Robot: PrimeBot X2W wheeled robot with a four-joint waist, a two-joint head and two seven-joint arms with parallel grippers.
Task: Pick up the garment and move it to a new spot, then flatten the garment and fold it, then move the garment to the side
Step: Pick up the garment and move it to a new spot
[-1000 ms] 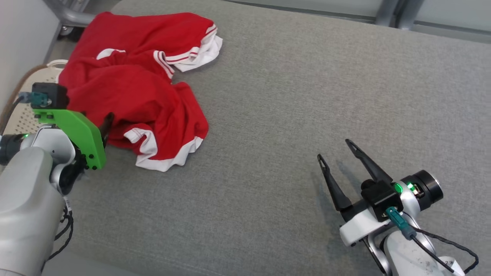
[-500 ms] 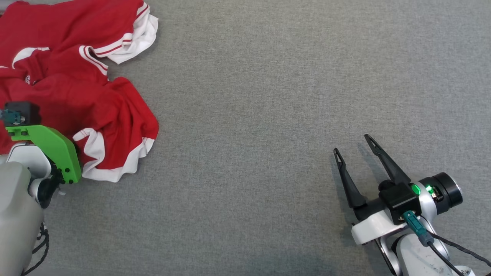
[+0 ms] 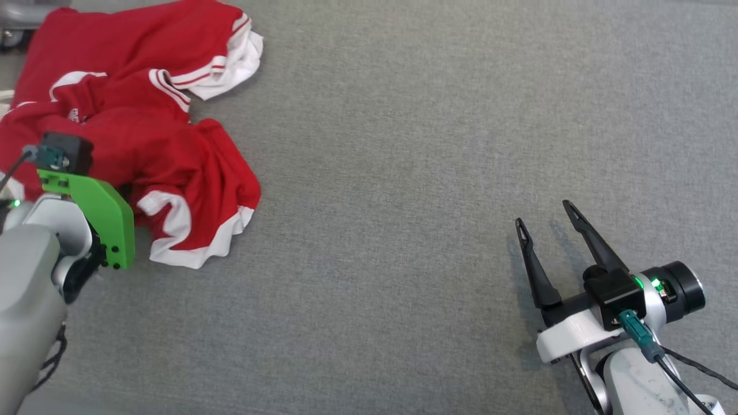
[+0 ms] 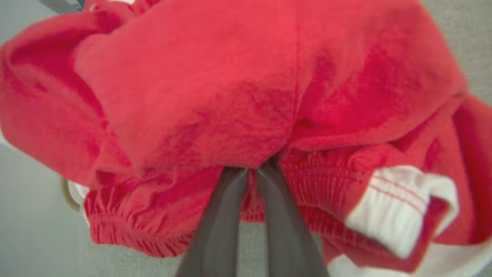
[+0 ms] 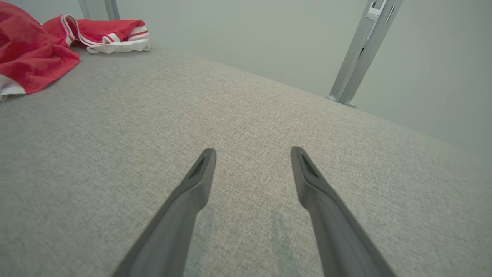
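Observation:
A crumpled red garment (image 3: 144, 132) with white striped trim lies at the far left of the grey padded surface (image 3: 403, 173). My left gripper (image 4: 251, 169) has its two fingers pressed close together with a bunched fold of red cloth (image 4: 215, 96) between the tips. In the head view the green bracket on its wrist (image 3: 106, 213) hides those fingers at the garment's near-left edge. My right gripper (image 3: 548, 216) hovers low over bare surface at the lower right, open, nothing between its fingers (image 5: 200, 177). It stands far from the garment (image 5: 34, 50).
A metal frame leg (image 5: 357, 57) stands beyond the surface's far edge against a pale wall. A grey tube (image 3: 23, 14) shows at the top left corner. Bare grey surface stretches between the garment and my right gripper.
The head camera has swung, shifting the whole picture. The left finger that showed at the garment's edge a second ago is now hidden in the cloth. The right gripper stays open.

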